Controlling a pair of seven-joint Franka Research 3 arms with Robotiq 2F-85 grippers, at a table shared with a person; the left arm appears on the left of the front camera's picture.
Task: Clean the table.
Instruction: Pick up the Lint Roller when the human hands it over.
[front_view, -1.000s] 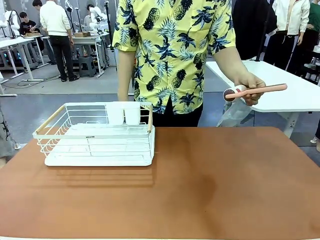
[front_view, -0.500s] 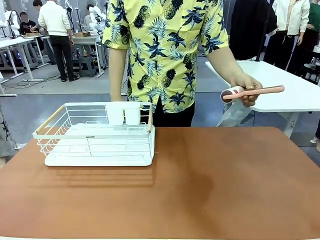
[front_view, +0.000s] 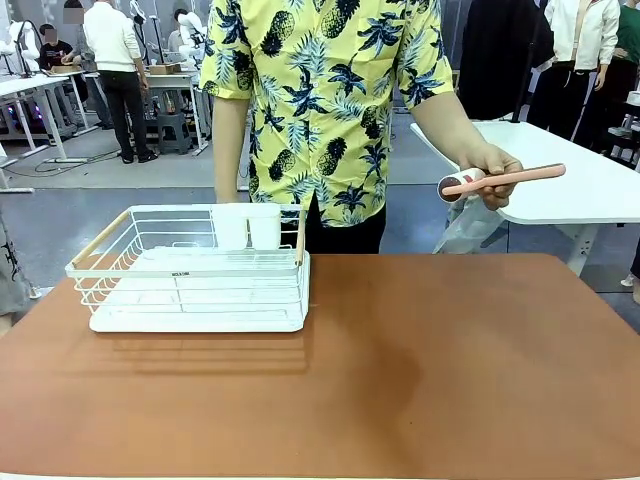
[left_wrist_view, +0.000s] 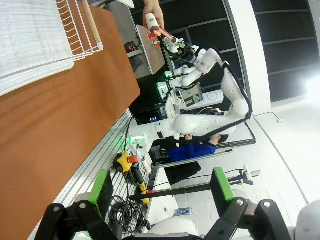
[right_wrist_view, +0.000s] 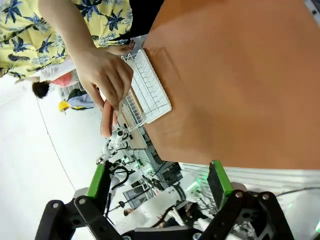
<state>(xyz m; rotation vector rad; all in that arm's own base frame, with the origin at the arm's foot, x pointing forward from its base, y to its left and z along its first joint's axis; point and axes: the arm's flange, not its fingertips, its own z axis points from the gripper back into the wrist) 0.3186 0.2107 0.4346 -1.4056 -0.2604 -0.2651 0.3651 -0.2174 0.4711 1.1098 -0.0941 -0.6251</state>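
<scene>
The table stands fixed and stiff, its reddish-brown top smooth and matte, so there is nothing on it to grasp; it looks like a surface a tool would glide over easily. The likely tool is the lint roller, held in the person's hand in the air just beyond the table's far right corner. It looks light, with a rigid pink handle and probably a sticky roll, so the free end of the handle is the place to take it. A white dish rack sits near the far left corner with two white cups in it; it is light wire and would probably slide if pushed. The left claw and the right claw both stand wide open and empty, off the table. The hand hides part of the roll, the table's near edge is cut off, and any dust on the top is too fine to make out.
</scene>
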